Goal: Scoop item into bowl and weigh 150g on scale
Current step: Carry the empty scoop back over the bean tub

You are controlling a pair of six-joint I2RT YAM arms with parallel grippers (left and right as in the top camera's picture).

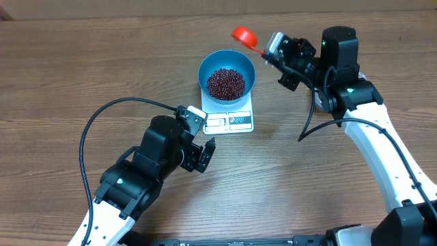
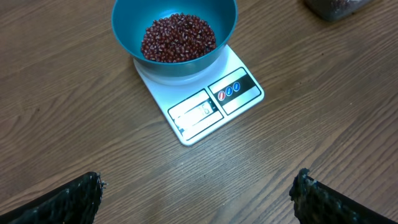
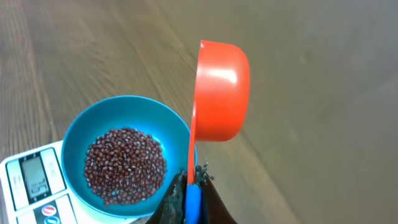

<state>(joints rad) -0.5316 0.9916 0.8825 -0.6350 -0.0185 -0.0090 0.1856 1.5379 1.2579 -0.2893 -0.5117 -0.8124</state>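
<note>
**A:** Where do the beans (image 1: 225, 83) lie relative to the grippers?

**B:** Heaped in the blue bowl (image 1: 207, 67), which sits on the scale (image 1: 231, 122); the left gripper (image 2: 196, 202) hangs off the scale's display edge, well apart from it; the right gripper (image 3: 189, 200) is beyond the scale's opposite edge, near the bowl's rim.

**A:** Anything hidden or unclear?

**B:** The digits on the display (image 2: 198, 112) are too small to read; the scoop (image 3: 221, 90) turns its outer side to the right wrist camera, so its inside is hidden; past the scale, a clear tub (image 2: 336, 6) is cut off by the left wrist frame.

**A:** And the jaws?

**B:** Left spread wide, holding and touching nothing; right clenched on the scoop's blue handle (image 3: 193, 202); overhead, the red cup stands clear of the bowl's rim.
</note>
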